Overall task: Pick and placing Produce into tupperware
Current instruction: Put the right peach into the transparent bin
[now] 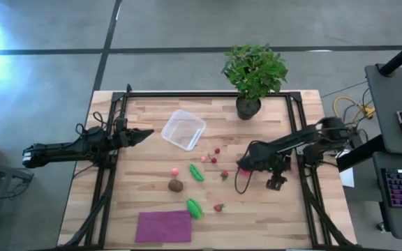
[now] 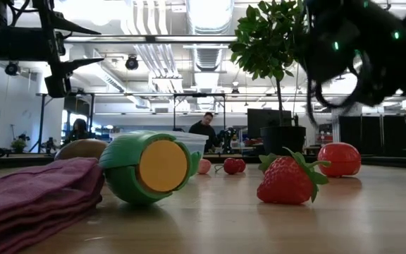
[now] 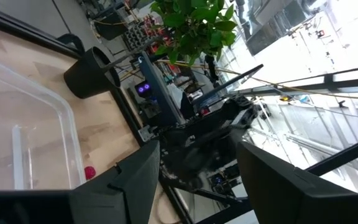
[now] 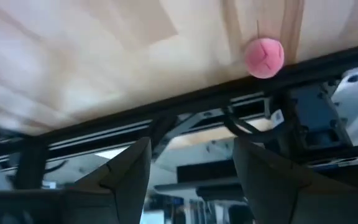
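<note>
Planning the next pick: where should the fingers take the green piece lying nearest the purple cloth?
Probably across its narrow middle, coming straight down from above. The green piece lies flat and elongated on the table, angled diagonally, so fingers closing across its short width fit best. The purple cloth sits close beside it.

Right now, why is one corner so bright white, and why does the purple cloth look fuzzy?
High view: glare from the floor washes out the top-left corner. Low view: the purple cloth lies nearest the camera, out of focus, while the strawberry looks sharper; ceiling lights blow out white. Right wrist view: the wood is smeared by blur around the pink ball.
</note>
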